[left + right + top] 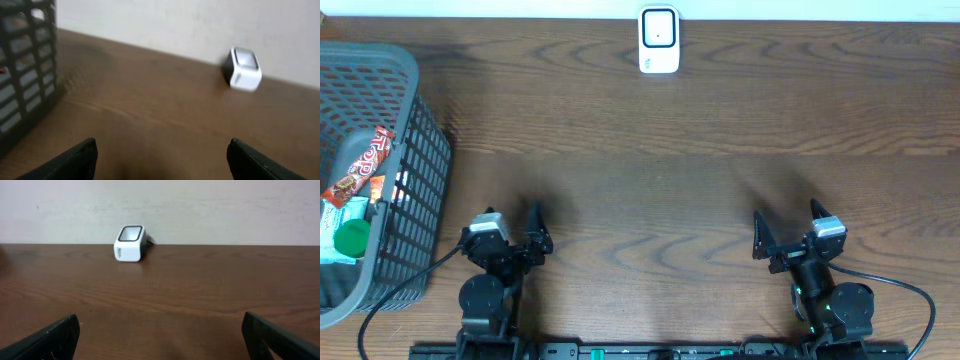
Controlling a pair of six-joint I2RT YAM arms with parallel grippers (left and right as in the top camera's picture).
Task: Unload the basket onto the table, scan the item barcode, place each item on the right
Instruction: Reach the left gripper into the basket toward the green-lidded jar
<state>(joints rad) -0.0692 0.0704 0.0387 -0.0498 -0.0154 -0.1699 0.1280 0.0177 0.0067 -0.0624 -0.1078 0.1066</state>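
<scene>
Well beyond right claw (787,222), scanner (659,40)

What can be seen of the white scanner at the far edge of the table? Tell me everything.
The scanner is a small white box with rounded corners, plastic by its look. Its sloped upper face carries a dark-framed pale window; a dark part shows behind, and grey lettering on the front is too small to read. It stands upright at the far edge of the brown wooden table, close to the pale wall. Only the table touches it.
</scene>
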